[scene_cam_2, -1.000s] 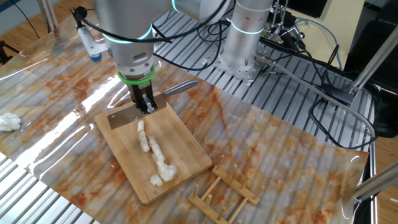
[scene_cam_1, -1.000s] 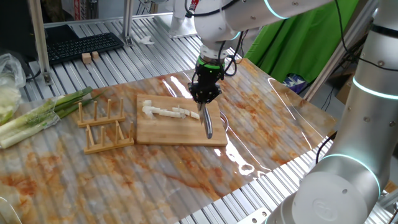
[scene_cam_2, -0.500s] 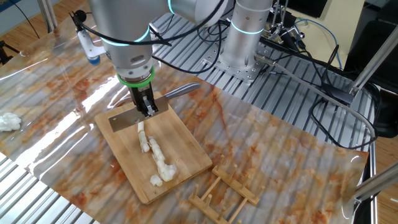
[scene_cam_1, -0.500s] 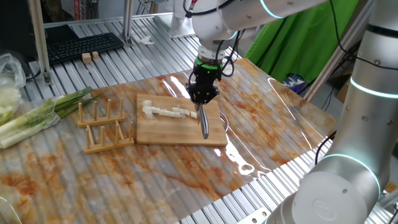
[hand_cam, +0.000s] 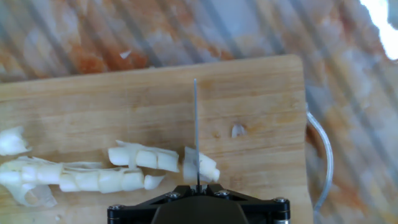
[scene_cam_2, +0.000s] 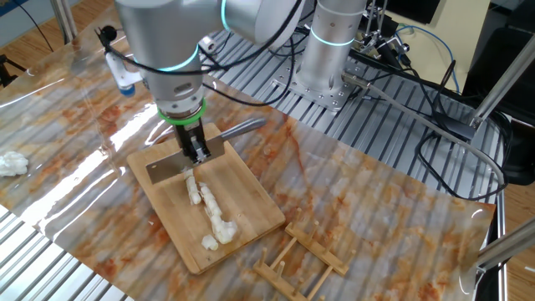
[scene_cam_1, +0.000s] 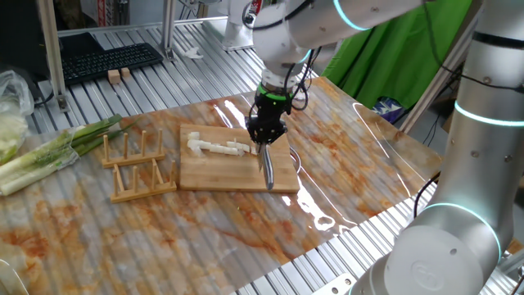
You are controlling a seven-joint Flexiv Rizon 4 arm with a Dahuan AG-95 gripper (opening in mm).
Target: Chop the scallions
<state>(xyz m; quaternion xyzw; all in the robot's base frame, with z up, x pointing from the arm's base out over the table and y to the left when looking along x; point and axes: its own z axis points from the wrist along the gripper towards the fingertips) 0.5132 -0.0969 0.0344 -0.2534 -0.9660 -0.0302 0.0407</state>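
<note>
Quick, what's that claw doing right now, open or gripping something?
Claw: closed on the slim grey metal knife, its blade down on the pale white scallion pieces.

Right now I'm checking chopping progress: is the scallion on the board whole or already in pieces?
In pieces. The scallions lie as a row of short white segments on the wooden board, with the knife blade on the end piece.

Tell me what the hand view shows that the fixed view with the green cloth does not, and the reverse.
Only the hand view: the knife seen edge-on, its blade on the last scallion piece. Only the fixed view: a wooden rack, leafy green stalks, a keyboard, the arm. Both: the cutting board with white pieces in a row.
</note>
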